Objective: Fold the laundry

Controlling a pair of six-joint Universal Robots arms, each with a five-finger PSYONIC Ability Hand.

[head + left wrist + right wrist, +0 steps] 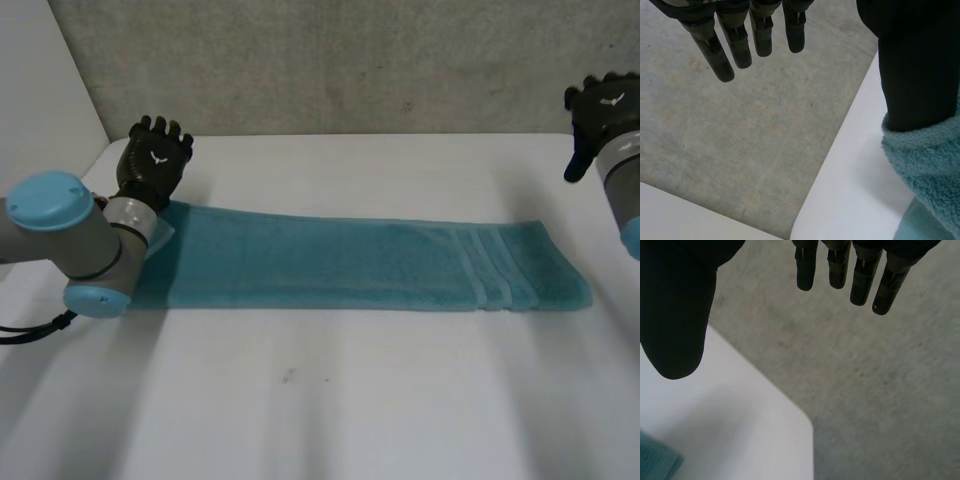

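Long teal terry-cloth towel, looking already folded into a narrow strip, is lying lengthwise across white table. L hand is at strip's L far corner, fingers straight & spread, thumb touching cloth w/o pinching, prob. drawing away after letting go. R hand is hovering well apart from R end, fingers straight, holding nothing.

The left robot hand and right robot hand were matte black, each with a small white winged mark on its back. Their fingers were slim, segmented rods with rounded tips; the thumbs were broader. The left arm was a grey tube with round light-blue caps; the right arm matched.
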